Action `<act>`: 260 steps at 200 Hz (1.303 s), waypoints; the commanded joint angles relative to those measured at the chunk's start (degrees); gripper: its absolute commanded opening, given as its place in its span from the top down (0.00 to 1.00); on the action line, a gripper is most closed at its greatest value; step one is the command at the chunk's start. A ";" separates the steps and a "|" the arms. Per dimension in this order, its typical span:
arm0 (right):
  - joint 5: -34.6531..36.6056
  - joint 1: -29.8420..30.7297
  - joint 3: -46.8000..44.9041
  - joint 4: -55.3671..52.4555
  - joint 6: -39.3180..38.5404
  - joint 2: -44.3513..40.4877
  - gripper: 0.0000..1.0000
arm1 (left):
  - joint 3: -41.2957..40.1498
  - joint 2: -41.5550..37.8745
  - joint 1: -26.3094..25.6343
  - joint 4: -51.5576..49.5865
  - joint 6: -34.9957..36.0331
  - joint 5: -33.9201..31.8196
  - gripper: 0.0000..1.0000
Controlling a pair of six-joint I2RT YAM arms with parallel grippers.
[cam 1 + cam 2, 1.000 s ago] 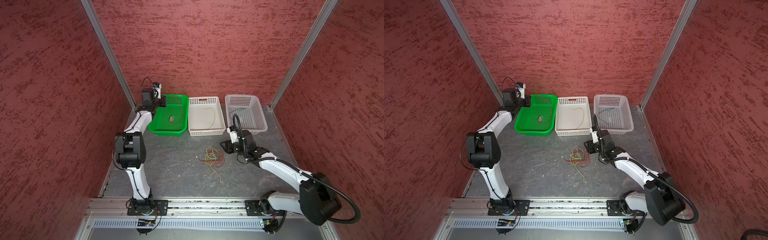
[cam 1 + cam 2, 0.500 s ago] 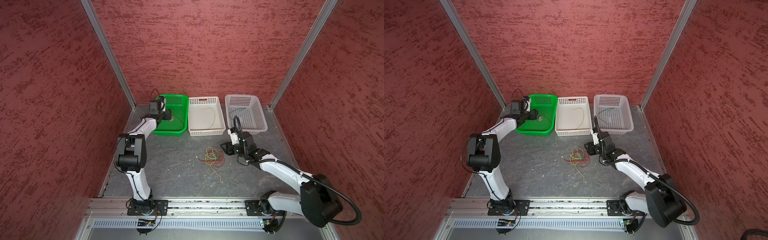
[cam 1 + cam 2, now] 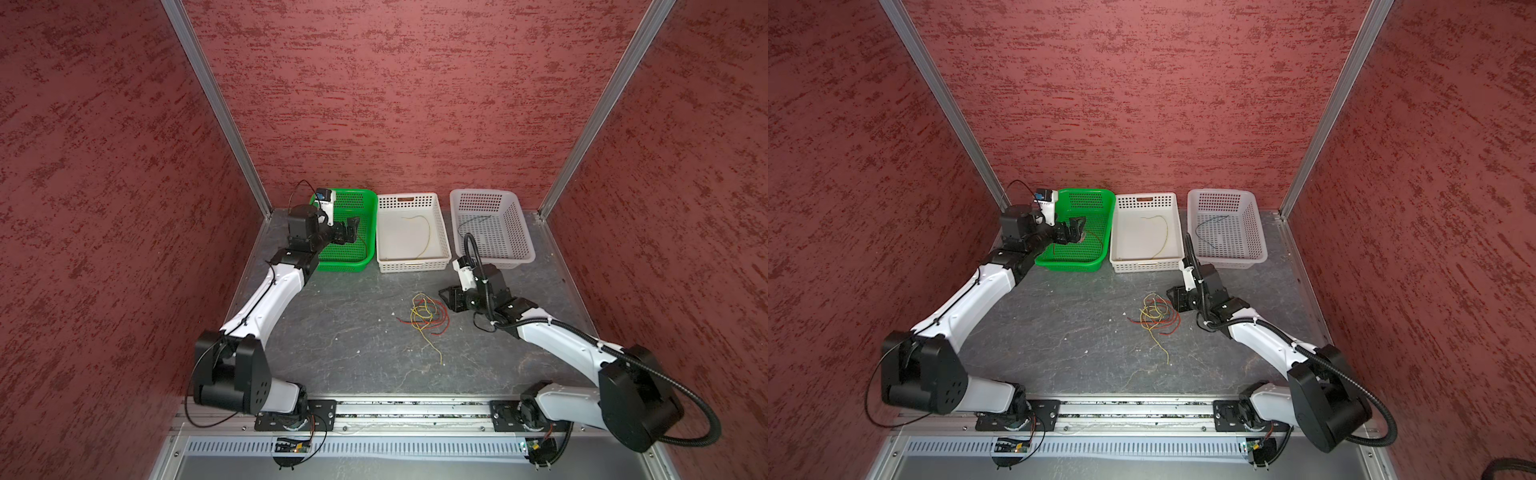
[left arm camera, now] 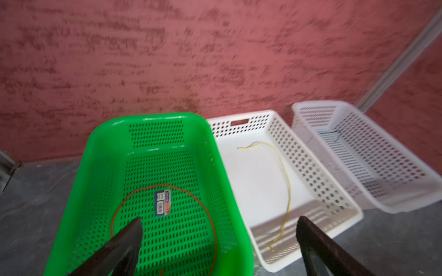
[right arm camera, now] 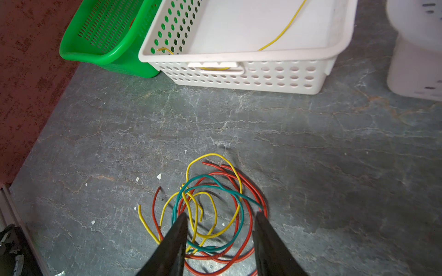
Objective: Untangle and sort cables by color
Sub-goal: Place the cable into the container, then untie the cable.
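- Jaws of the left hand (image 4: pixel 219 222) stand wide apart above the green perforated plastic basket (image 4: pixel 153 117), clamped on nothing. The thin red wire (image 4: pixel 167 185) lies as a loose loop on the basket floor, below the fingertips, and whether it brushes one I cannot tell. To finish this drop well, the hand should probably rise straight up so no finger snags the loop.
- Next along, the white plastic basket with round holes (image 3: pixel 413 264) holds one thin yellow wire (image 4: pixel 288 186), well apart from both hands.
- On the grey stone-patterned counter (image 3: pixel 332 332), in front of that basket, lies the tangle of red, yellow and blue-green wires (image 5: pixel 210 186), loops crossing one another.
- The right hand (image 5: pixel 221 215) hangs low at the tangle's edge, jaws partly apart and gripping nothing. Several loops lie between and beyond its fingertips. A good pick is likely a free end, such as the blue-green one right by one fingertip, drawn out slowly so the rest is not dragged.
- Farthest right, the white slotted plastic basket (image 3: pixel 511 259) holds a dark blue-green wire (image 3: pixel 1212 220), lying apart from that hand.
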 commanded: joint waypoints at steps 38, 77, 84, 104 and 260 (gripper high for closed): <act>0.12 1.01 0.96 1.82 -1.43 2.73 0.54 | -19.34 -15.74 -14.22 4.27 -0.92 8.77 0.00; -0.21 2.15 1.24 3.34 -1.02 5.04 0.52 | -26.82 -15.60 -25.19 5.12 -0.03 6.74 0.04; -0.19 2.35 1.46 3.66 -0.87 5.65 0.52 | -27.37 -13.81 -25.96 6.05 -0.28 7.18 0.06; -0.21 2.96 1.83 4.31 -0.64 6.88 0.52 | -27.80 -8.44 -26.23 7.95 -1.68 11.34 0.12; -0.36 4.22 1.57 6.90 -0.73 8.98 0.51 | -22.53 13.85 -28.32 18.76 -3.57 21.73 0.37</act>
